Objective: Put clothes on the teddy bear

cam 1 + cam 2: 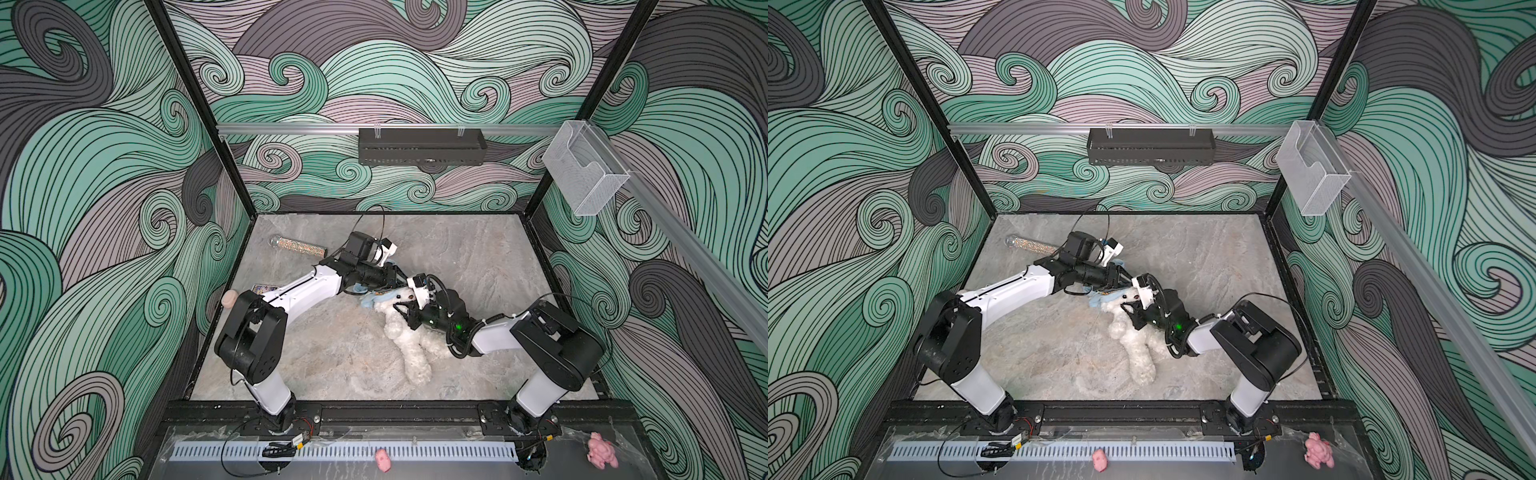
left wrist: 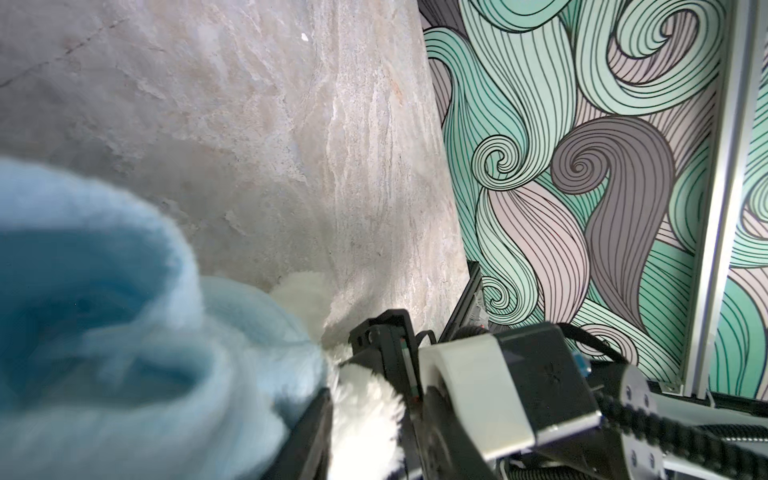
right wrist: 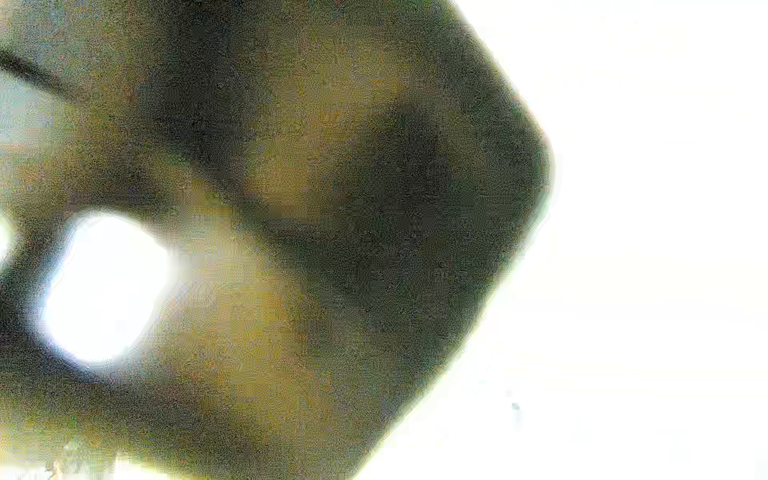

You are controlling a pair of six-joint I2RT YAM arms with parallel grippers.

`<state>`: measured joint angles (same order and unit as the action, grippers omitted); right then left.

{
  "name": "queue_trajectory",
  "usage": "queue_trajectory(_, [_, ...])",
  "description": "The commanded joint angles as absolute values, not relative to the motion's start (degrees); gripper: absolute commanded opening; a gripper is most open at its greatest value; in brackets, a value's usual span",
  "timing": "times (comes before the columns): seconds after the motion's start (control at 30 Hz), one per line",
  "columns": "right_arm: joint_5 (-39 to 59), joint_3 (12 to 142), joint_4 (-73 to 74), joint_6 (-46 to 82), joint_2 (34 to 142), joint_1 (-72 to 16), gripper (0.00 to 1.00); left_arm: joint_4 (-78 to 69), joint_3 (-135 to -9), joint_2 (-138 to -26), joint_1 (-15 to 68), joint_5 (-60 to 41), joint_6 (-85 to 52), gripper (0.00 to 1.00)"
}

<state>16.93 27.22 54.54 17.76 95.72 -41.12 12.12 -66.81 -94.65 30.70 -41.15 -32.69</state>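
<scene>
Teddy bear lies face up mid-surface, head toward the back wall, legs toward the front rail.

Blue garment is bunched at the top of the head only. Chest, arms and legs show bare white fur in both top views.

Left tool sits at the head, against the garment. It is opening, not pinching the cloth.

Right tool is at the chest, just under the chin. Cannot tell its grip, and the right wrist view is a blur.

Judgement: early stage. The garment is started at the head, and pulling it down over the body and arms remains.
</scene>
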Motion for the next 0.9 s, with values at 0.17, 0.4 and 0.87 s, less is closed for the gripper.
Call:
queue_trajectory(0.17, [17.7,25.0,47.0,10.4,91.1,-40.5,0.05,15.7,-65.6,-83.1,27.1,-36.8,-26.3,0.7])
queue_trajectory(0.4, [20.2,24.0,43.6,6.4,86.9,-38.7,0.05,20.2,-56.3,-72.5,20.5,-22.1,-26.3,0.53])
queue_trajectory(0.87, [26.5,23.6,37.4,1.7,79.8,-35.4,0.05,18.8,-58.3,-88.1,22.2,-37.3,-16.3,0.24])
